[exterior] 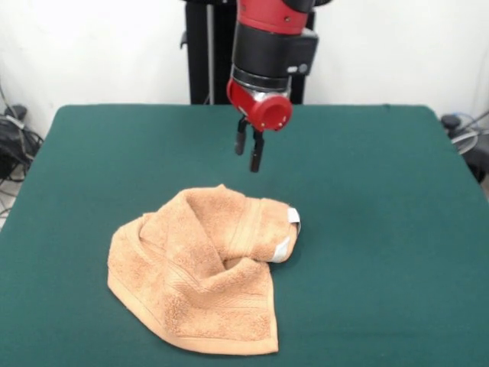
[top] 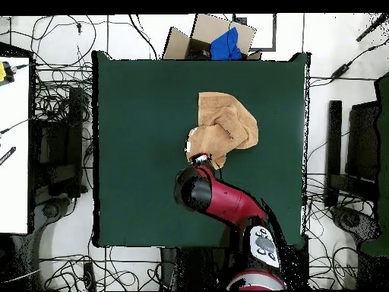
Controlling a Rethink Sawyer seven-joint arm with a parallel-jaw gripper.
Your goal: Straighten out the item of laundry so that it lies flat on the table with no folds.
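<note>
One towel [exterior: 200, 271] is what you have to deal with, an orange-tan terry square lying crumpled on the green table [exterior: 382, 191]. In the front view it sits toward six o'clock of the table's centre, a little to the seven o'clock side, with its lowest corner close to the bottom of the picture. You can see that it is not flat: a thick roll of cloth runs from the middle out toward three o'clock, and a flap is folded across the body, leaving creases along the woven border bands. A small white label tag [exterior: 293, 217] shows at the three o'clock end of that roll.

Your gripper [exterior: 250, 151] hangs in the air at about twelve o'clock from the towel, clear of the cloth and holding nothing. Its two dark fingers [exterior: 257, 153] point down and stand fully open with a gap between them.

From overhead, the towel [top: 224, 128] lies a little toward one o'clock of the table's [top: 137, 152] centre, and the red arm [top: 228, 201] reaches in from six o'clock, its head ending at the towel's seven o'clock edge.
</note>
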